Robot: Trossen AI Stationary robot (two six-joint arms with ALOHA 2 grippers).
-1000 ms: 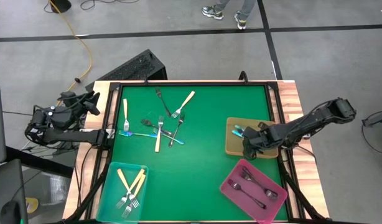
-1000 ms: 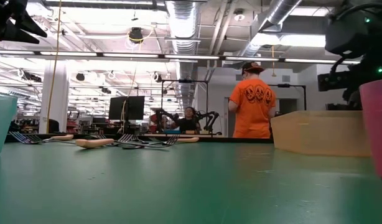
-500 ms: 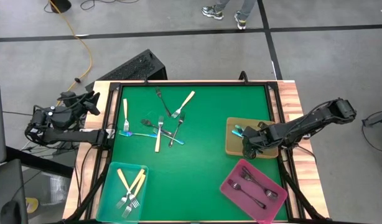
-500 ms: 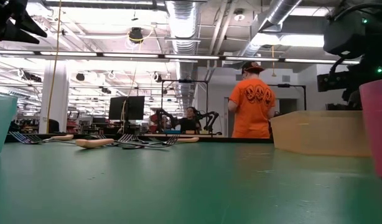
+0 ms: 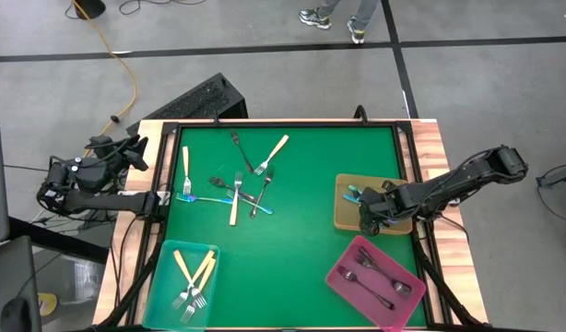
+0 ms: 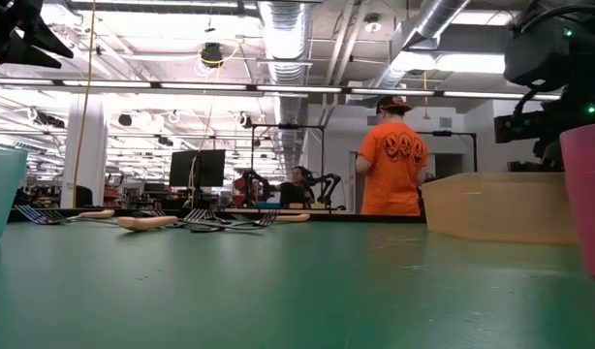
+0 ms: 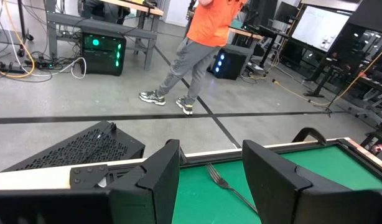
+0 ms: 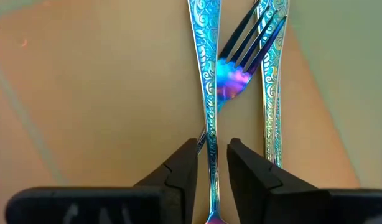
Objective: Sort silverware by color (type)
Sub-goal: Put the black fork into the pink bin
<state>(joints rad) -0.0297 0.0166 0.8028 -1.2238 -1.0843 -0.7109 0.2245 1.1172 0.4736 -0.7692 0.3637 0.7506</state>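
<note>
On the green tabletop (image 5: 301, 240), loose forks (image 5: 239, 184) lie near the far left corner. At the right edge, the right hand (image 8: 212, 163) is low in the tan tray (image 5: 346, 214), fingers slightly apart around an iridescent fork (image 8: 208, 81). The left hand (image 7: 209, 186) waits beyond the left edge, fingers apart, empty.

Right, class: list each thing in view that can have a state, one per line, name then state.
left gripper: open, empty, off the table's left edge.
right gripper: over the tan tray, fingers slightly apart around an iridescent fork.
teal tray: holds cream-handled forks.
pink tray: holds dark forks.
</note>
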